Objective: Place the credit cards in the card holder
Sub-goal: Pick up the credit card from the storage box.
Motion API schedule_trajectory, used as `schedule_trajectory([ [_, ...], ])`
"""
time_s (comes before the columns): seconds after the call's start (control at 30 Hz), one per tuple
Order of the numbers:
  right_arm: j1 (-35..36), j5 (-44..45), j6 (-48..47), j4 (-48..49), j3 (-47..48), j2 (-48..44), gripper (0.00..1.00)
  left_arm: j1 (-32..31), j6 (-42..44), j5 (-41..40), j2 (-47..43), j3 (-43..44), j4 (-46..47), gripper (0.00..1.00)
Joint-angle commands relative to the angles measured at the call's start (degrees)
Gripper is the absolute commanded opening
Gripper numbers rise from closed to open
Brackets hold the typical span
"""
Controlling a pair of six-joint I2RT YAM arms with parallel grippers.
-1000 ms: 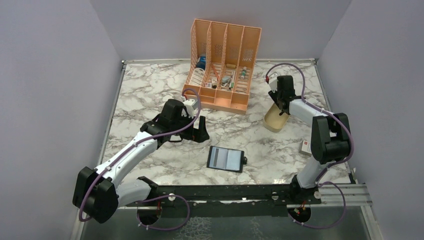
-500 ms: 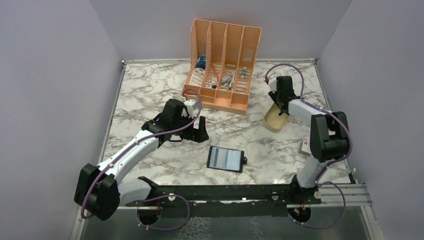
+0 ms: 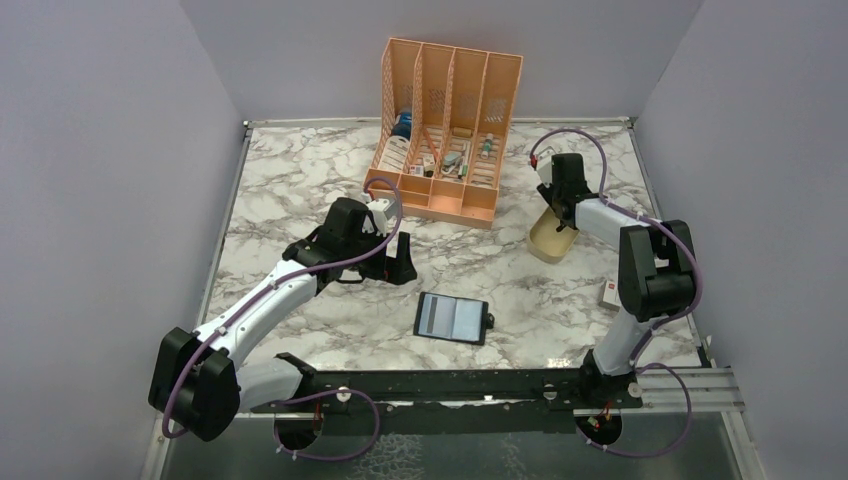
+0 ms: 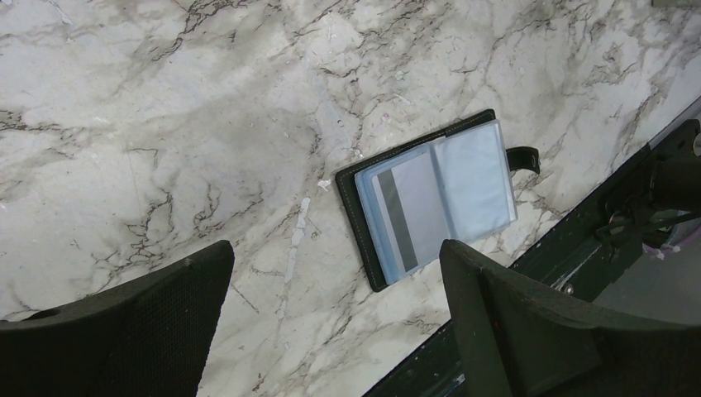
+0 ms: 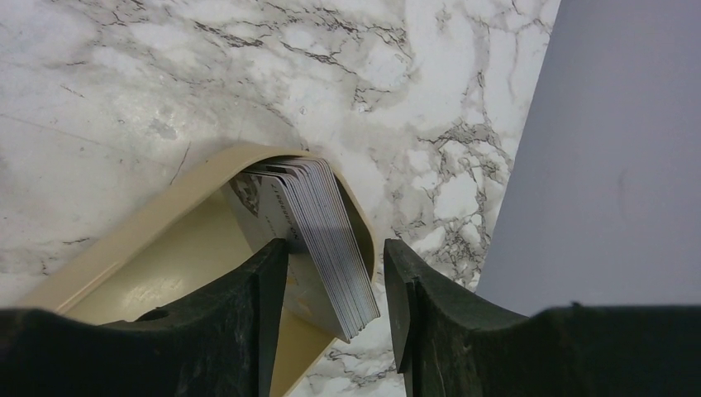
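Note:
The card holder [image 3: 452, 318] lies open and flat near the table's front edge, its greyish pockets up. In the left wrist view the card holder [image 4: 430, 198] shows a card with a dark stripe [image 4: 402, 222] inside one clear pocket. My left gripper [image 3: 400, 262] hovers to the holder's upper left, open wide and empty [image 4: 335, 252]. My right gripper [image 3: 562, 222] reaches down into the beige dish [image 3: 548, 245]. Its jaws straddle a leaning stack of credit cards [image 5: 318, 223]: the left finger touches the stack, and a gap stays on the right side [image 5: 335, 256].
A tall orange slotted organizer [image 3: 445, 130] with small items stands at the back centre. A small whitish box with red marks [image 3: 609, 292] lies near the right arm's elbow. The dish rim [image 5: 165, 223] curves round the stack. A black rail [image 3: 450, 382] runs along the near edge.

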Motion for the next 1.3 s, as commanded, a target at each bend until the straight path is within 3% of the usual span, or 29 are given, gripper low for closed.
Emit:
schedule_trajectory([
  [0.0, -0.56, 2.12, -0.73, 2.2, -0.4, 0.71, 0.45, 0.3, 0.9, 1.37, -0.48, 0.3, -0.4, 0.99],
  [1.27, -0.57, 1.18, 0.63, -0.52, 1.65, -1.05, 0.26, 0.56, 0.37, 3.1, 0.34, 0.23, -0.08, 0.99],
])
